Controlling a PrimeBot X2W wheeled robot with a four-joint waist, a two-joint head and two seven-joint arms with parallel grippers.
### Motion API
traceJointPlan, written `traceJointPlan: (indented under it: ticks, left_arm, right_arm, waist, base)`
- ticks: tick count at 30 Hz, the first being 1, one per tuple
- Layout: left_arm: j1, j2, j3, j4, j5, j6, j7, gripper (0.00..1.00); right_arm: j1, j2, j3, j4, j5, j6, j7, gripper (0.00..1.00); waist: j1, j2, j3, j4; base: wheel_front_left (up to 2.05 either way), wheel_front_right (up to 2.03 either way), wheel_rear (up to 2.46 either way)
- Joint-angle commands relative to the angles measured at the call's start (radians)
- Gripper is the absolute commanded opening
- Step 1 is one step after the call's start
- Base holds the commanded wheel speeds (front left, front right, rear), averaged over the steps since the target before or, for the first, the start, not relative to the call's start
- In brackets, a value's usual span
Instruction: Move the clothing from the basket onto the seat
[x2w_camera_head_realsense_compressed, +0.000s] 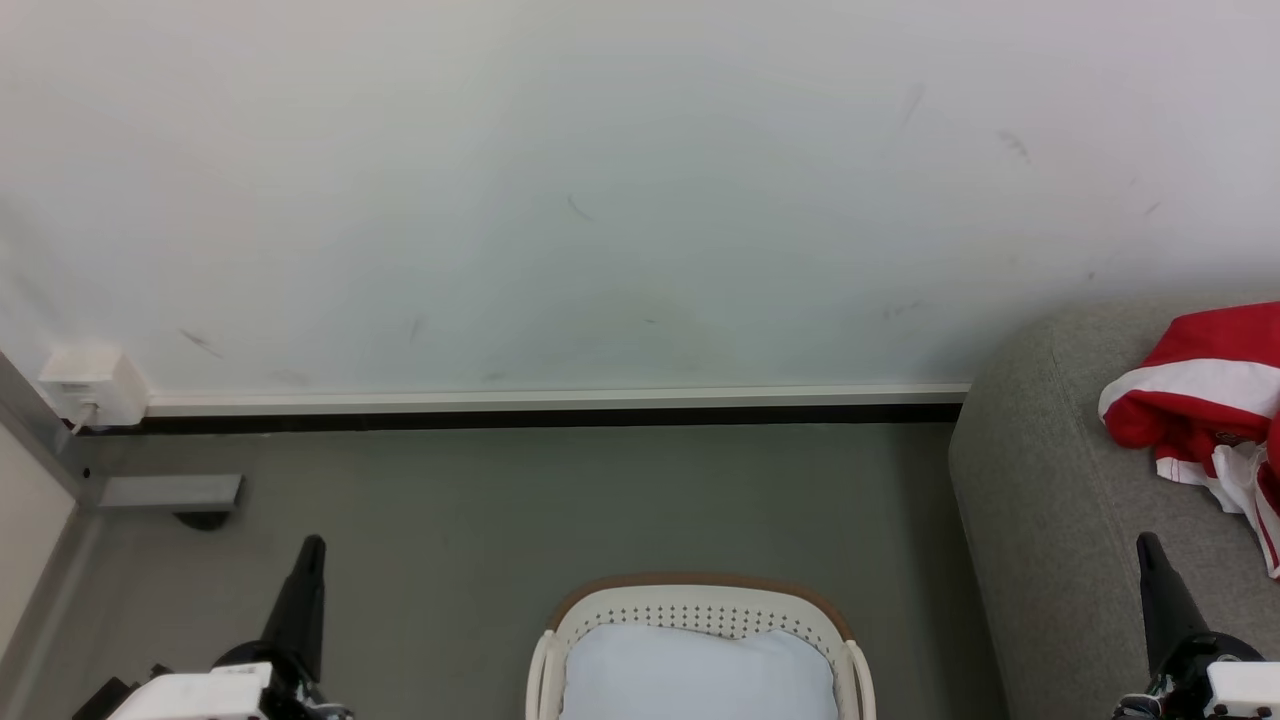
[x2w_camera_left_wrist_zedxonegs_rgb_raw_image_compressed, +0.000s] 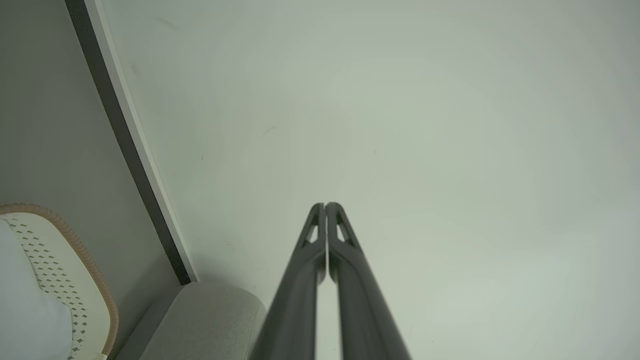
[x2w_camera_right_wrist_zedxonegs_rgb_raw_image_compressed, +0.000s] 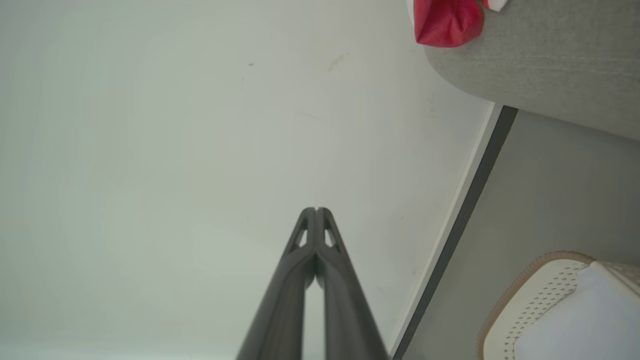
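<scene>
Floor (x2w_camera_head_realsense_compressed: 450, 520) left of the basket (x2w_camera_head_realsense_compressed: 700, 588) lies beneath the left pincer (x2w_camera_head_realsense_compressed: 312, 550), whose 2 fingers are pressed together with nothing between them. Inside the basket sits a plain white pad (x2w_camera_head_realsense_compressed: 700, 670). Right of the basket stands the grey sofa (x2w_camera_head_realsense_compressed: 1050, 480), and the red and white clothing (x2w_camera_head_realsense_compressed: 1195, 395) lies crumpled on it, well apart from the basket. Over the sofa's near edge, the right pincer (x2w_camera_head_realsense_compressed: 1150, 550) is likewise fully closed and empty.

Head camera looks forward and down; both wrist cameras face the wall (x2w_camera_head_realsense_compressed: 600, 200)
All three share wall, basket (x2w_camera_head_realsense_compressed: 700, 608) rim and sofa (x2w_camera_head_realsense_compressed: 1050, 480) corner
</scene>
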Motion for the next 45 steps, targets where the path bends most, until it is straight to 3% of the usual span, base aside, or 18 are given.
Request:
traceJointPlan:
  ticks: [1,45]
  left_arm:
    - [-0.008,0.002,0.002,-0.003,-0.014,0.001,0.004,0.0]
    - [-0.008,0.002,0.001,-0.003,-0.014,0.001,0.004,0.0]
  right_arm:
    - [-0.012,0.0,-0.004,-0.005,-0.001,-0.002,0.003,0.0]
    - [-0.013,0.001,-0.005,-0.005,-0.002,-0.002,0.004,0.0]
  waist:
    - [0.0,-0.0001,0.0,0.0]
    - [0.0,-0.0001,0.0,0.0]
  base:
    - [0.0,0.0,0.0]
    - [0.0,0.0,0.0]
